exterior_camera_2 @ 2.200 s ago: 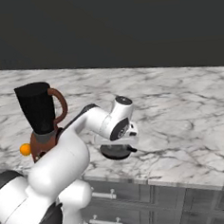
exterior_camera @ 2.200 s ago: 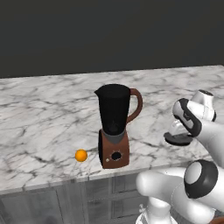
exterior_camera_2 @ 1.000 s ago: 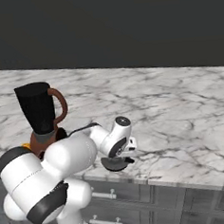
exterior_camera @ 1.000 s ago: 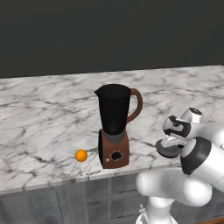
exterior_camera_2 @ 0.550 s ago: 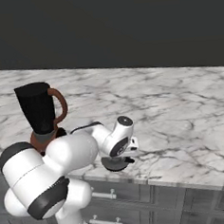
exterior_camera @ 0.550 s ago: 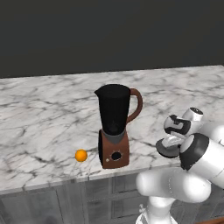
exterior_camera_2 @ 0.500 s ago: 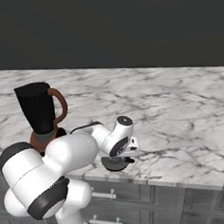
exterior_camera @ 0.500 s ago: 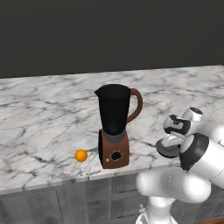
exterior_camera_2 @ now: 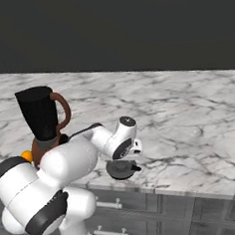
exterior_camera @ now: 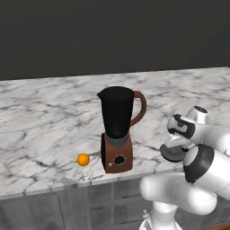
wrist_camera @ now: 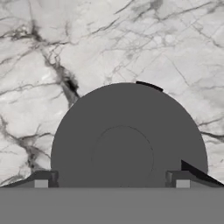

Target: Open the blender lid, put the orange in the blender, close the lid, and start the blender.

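The blender [exterior_camera: 117, 130] stands on the marble counter with its dark jar uncovered at the top; it also shows in the right base view [exterior_camera_2: 42, 120]. The orange [exterior_camera: 83, 159] lies on the counter just left of the blender's base, and peeks out behind my arm [exterior_camera_2: 26, 155]. The blender lid [exterior_camera: 173, 154] lies flat on the counter near the front edge, right of the blender [exterior_camera_2: 122, 169]. My gripper [exterior_camera: 174, 146] [exterior_camera_2: 125, 160] hovers right over it. Seen from the hand, the lid [wrist_camera: 127, 131] sits between my gripper's [wrist_camera: 111, 181] widely parted fingertips, clear of the centre knob. It is open.
The marble counter [exterior_camera: 49, 117] stretches wide behind and to both sides of the blender. Its front edge [exterior_camera_2: 160, 188] runs close by the lid, with grey drawer fronts below.
The jaws have spread apart from the lid's knob, leaving the lid lying on the counter. The arm has barely moved; blender and orange are where they were.
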Available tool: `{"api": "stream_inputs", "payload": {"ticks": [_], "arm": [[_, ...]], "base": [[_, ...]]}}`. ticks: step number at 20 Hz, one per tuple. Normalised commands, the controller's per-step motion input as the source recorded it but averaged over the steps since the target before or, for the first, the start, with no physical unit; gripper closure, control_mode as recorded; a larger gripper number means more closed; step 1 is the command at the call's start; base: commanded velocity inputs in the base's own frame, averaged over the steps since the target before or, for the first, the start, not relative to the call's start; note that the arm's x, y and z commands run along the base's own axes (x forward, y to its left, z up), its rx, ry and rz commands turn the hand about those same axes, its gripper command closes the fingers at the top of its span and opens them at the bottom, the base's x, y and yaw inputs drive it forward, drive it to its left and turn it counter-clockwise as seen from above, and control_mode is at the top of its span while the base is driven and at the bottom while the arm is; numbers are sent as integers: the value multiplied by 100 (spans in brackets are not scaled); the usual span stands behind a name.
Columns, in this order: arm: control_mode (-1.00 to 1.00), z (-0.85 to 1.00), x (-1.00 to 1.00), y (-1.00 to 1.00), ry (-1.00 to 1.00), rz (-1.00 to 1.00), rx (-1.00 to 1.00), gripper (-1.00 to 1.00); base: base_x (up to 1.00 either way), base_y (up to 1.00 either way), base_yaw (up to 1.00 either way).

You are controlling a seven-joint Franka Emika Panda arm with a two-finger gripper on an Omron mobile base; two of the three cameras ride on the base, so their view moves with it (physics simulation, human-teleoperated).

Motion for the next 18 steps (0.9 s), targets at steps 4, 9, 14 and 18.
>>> {"api": "stream_inputs", "payload": {"ticks": [4,9,14,18], "arm": [[-100,64,-21,1,0,-5,0,-100],[-100,78,-25,8,-2,-4,0,-100],[-100,39,-28,15,-3,-2,0,-100],[-100,0,-4,0,-2,0,0,-100]], "base": [[0,0,0],[0,0,0],[0,0,0],[0,0,0]]}}
